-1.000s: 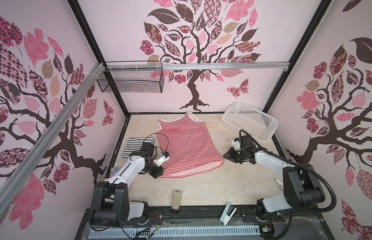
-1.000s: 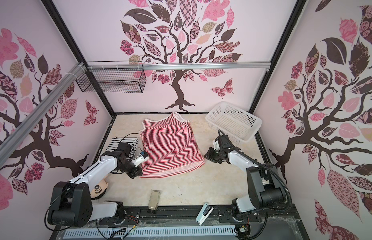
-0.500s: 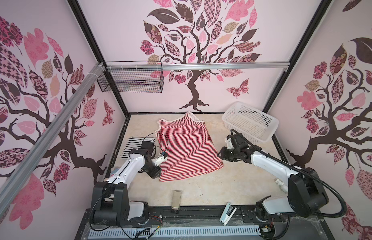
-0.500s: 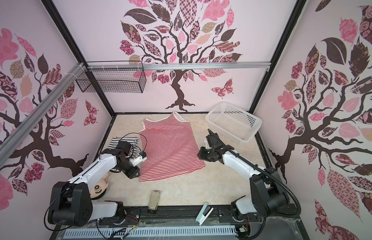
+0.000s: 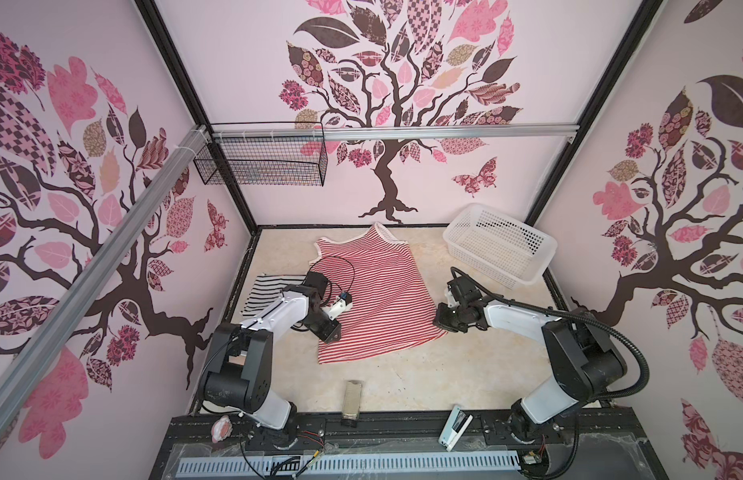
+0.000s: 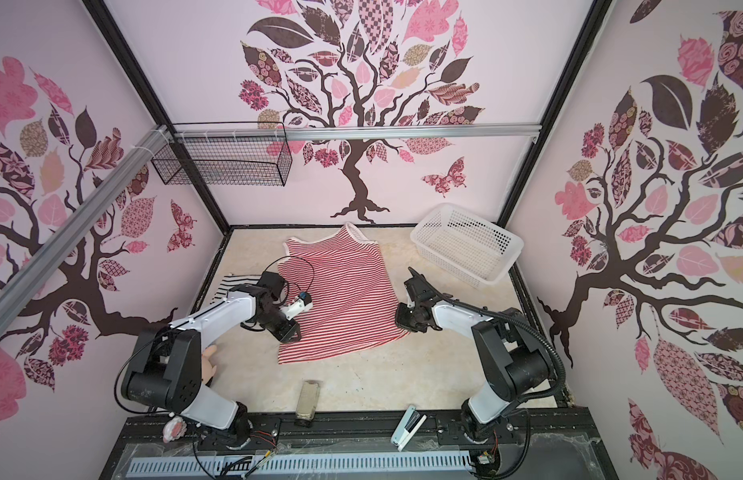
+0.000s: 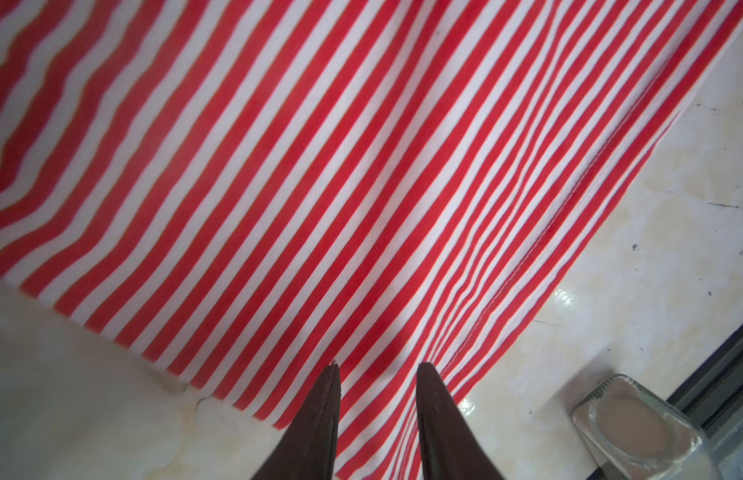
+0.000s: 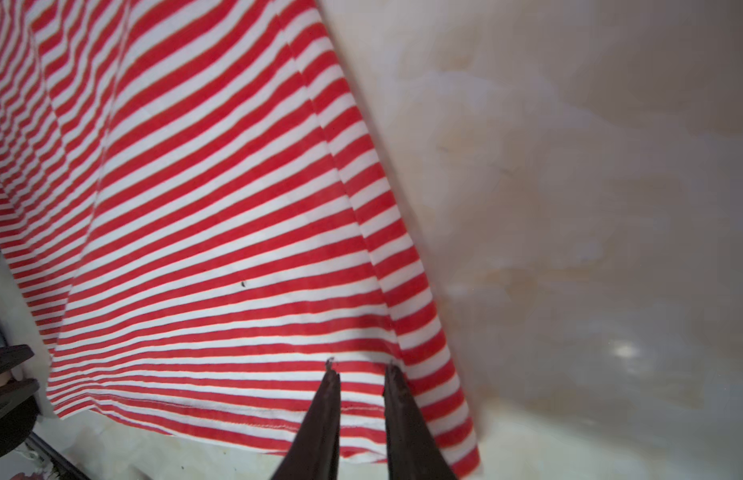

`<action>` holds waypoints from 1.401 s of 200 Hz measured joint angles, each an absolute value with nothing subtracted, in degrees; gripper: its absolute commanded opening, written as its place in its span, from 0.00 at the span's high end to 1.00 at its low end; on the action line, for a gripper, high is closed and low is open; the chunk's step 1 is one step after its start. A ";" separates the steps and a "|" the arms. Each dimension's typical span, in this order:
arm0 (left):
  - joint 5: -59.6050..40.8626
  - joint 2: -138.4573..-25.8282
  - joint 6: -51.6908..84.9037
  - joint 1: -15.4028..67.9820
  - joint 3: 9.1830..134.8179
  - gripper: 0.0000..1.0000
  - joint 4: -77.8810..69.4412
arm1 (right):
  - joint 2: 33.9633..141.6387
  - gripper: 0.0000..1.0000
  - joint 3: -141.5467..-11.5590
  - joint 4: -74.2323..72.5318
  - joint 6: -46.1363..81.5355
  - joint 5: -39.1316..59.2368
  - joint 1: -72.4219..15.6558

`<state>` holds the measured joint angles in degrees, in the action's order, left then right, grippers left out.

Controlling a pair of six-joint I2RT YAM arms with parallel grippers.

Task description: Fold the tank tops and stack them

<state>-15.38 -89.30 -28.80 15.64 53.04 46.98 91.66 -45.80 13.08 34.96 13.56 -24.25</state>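
The red-and-white tank top [image 5: 374, 299] [image 6: 345, 299] lies spread flat mid-table, neck toward the back wall. My left gripper [image 5: 329, 334] [image 6: 290, 336] hovers over its near-left edge. In the left wrist view its jaws [image 7: 378, 368] stand open over the striped cloth [image 7: 320, 166], holding nothing. My right gripper [image 5: 439, 323] [image 6: 399, 322] is at the near-right hem corner. Its fingers [image 8: 358, 365] are a narrow gap apart, and the cloth [image 8: 216, 208] runs flat beneath them. The black-and-white tank top [image 5: 266, 291] [image 6: 226, 291] lies folded at the left, partly hidden by the left arm.
A white lattice basket [image 5: 500, 245] stands at the back right. A black wire basket [image 5: 262, 160] hangs on the back-left wall. A small glass jar [image 5: 352, 399] [image 7: 635, 428] sits near the front edge. On the front rail lies a white stapler-like object [image 5: 455, 426].
My left gripper has opened and let go of the red top's near-left hem. My right gripper has moved left onto the near-right corner, its jaws narrowing.
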 measured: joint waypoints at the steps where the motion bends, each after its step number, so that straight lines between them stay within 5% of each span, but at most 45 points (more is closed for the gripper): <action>1: -15.25 -89.30 -28.80 15.92 53.04 0.66 46.94 | 91.66 0.75 -45.69 13.08 34.92 13.47 -24.25; 50: -10.79 -91.83 -28.23 26.79 52.73 0.67 45.54 | 91.66 0.68 -45.50 13.56 34.35 9.41 -23.62; 109: -9.13 -93.80 -25.54 35.51 54.00 0.67 45.84 | 90.39 0.64 -47.00 20.49 32.10 1.23 -12.71; 171: -6.02 -89.01 -23.83 22.35 59.42 0.64 42.81 | 85.97 0.61 -50.37 21.06 34.28 4.03 -23.40; 216: -2.98 -95.35 -23.81 13.47 65.91 0.65 40.62 | 89.49 0.61 -50.19 16.99 39.27 6.37 -33.74; 280: -4.45 -103.90 -22.63 10.66 74.17 0.64 40.12 | 91.88 0.61 -47.90 13.54 43.94 6.96 -40.51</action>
<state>-4.45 -103.90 -22.63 10.66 74.17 40.12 91.88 -47.90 13.54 43.94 6.96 -40.51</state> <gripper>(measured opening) 0.359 0.389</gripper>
